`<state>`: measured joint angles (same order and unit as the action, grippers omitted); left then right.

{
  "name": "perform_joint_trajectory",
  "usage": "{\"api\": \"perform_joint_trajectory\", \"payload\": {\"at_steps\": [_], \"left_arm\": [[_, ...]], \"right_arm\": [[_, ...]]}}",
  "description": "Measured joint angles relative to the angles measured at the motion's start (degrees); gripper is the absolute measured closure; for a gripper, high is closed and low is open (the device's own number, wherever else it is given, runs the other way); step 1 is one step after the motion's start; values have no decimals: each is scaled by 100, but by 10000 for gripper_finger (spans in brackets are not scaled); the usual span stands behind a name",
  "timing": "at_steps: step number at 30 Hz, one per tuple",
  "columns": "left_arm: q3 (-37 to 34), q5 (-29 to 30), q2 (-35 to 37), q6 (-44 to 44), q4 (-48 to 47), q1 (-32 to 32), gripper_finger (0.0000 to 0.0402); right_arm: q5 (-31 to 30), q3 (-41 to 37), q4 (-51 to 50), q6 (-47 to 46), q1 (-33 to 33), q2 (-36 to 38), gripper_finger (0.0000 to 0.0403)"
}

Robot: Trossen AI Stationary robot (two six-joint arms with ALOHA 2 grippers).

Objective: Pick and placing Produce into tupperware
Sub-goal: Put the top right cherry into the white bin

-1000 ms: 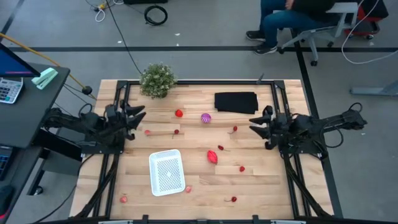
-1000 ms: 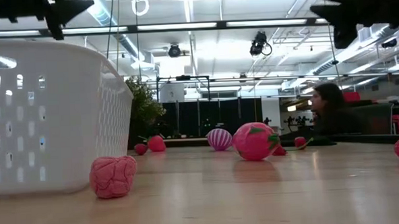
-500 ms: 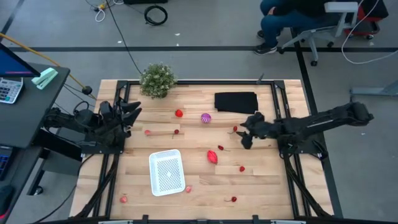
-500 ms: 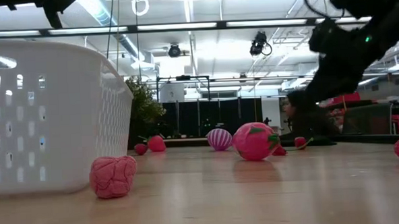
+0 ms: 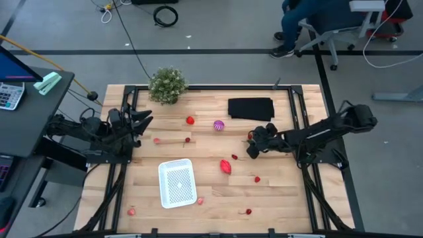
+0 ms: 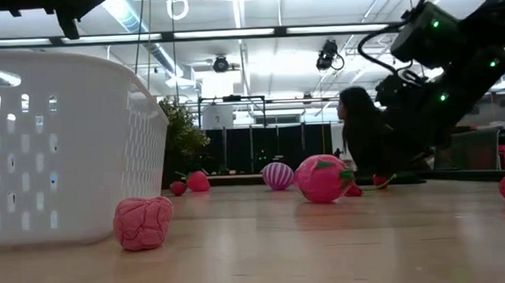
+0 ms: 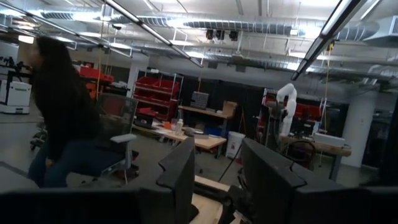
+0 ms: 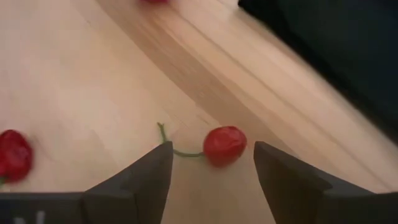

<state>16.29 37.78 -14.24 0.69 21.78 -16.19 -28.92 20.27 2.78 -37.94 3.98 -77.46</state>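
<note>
1. right gripper (image 5: pixel 253 147) is reaching out low over the table (image 5: pixel 277 198), just in front of the black cloth (image 5: pixel 250 108) on the right half of the board.
2. its fingers (image 8: pixel 134 180) are standing apart, nothing between them. in the right wrist view a small red cherry (image 8: pixel 224 145) with a thin green stem is lying on the wood just ahead of the gap, not touched.
3. another red piece (image 8: pixel 13 154) is showing at the edge of that same wrist view, apart from the cherry.
4. left gripper (image 5: pixel 144 122) is waiting at the left edge of the table, raised, pointing toward the room. its fingers (image 7: pixel 180 177) are sitting apart with a clear gap and holding nothing.
5. white container (image 5: pixel 178 183) is sitting front-left of centre on the table, nothing visible inside from above.
6. produce is lying scattered on the wood, none in the container: big red oblong (image 5: pixel 226 166) right of the container, striped purple ball (image 5: pixel 219 125) and a red round piece (image 5: pixel 190 120) further back near the middle.
7. a pink bumpy piece (image 6: pixel 143 222) is resting just beside the container's front corner; small red bits (image 5: pixel 257 179) are lying along the right and front of the board.
8. green plant (image 5: pixel 166 84) is standing at the back-left corner.
9. a person in a chair (image 5: pixel 310 14) is sitting beyond the table.
</note>
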Motion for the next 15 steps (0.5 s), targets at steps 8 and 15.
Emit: {"api": "perform_joint_trajectory", "payload": {"at_steps": [8, 15], "left_arm": [[0, -2, 0, -2, -32, -4, 256], [0, -2, 0, -4, -84, -7, 264]], "right_arm": [[-141, -2, 700, -261, -170, -739, 170], [-371, 13, 750, -707, -165, -1056, 189]]}}
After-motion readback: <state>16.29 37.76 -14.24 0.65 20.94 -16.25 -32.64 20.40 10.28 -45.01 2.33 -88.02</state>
